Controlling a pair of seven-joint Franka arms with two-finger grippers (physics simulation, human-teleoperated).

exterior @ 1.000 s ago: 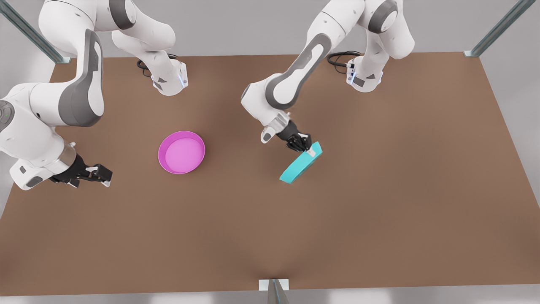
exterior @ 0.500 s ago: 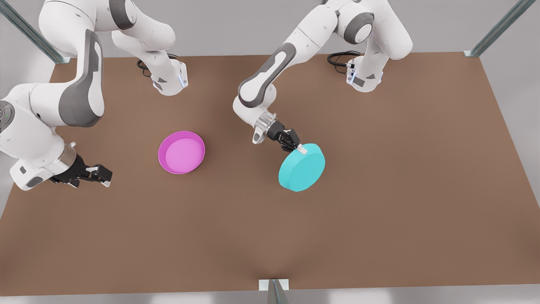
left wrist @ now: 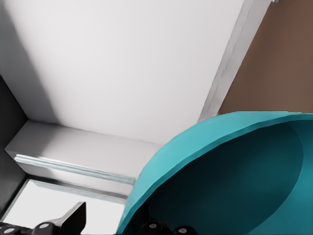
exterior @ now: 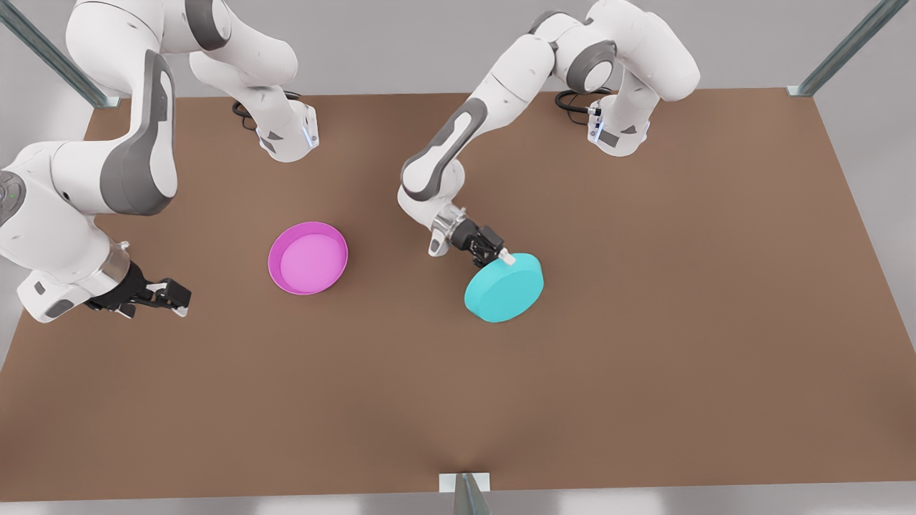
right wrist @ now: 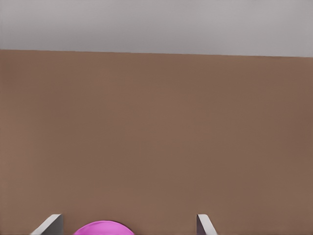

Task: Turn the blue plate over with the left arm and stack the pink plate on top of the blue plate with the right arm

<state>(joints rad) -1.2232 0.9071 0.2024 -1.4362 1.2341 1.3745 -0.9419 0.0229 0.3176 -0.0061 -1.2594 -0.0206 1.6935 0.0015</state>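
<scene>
Blue plate held bottom-up, pink plate waiting on the tabletop (exterior: 644, 372).

At nine o'clock the right end effector (exterior: 172, 295) hovered with fingers spread apart, unladen. The pink plate (exterior: 308, 258) sat upright at its two o'clock. Farther right, the left end effector (exterior: 494, 252) clenched the blue plate (exterior: 504, 288) by its rim, underside facing up.

On the table (exterior: 644, 357), the pink plate (exterior: 308, 257) lies at the front view's left and the blue plate (exterior: 504, 287) at its right, well apart. The blue plate is turned bottom up, and the left gripper (exterior: 499, 254) touches its far rim. The right gripper (exterior: 175, 295) is left of the pink plate, near the table's left edge.
</scene>
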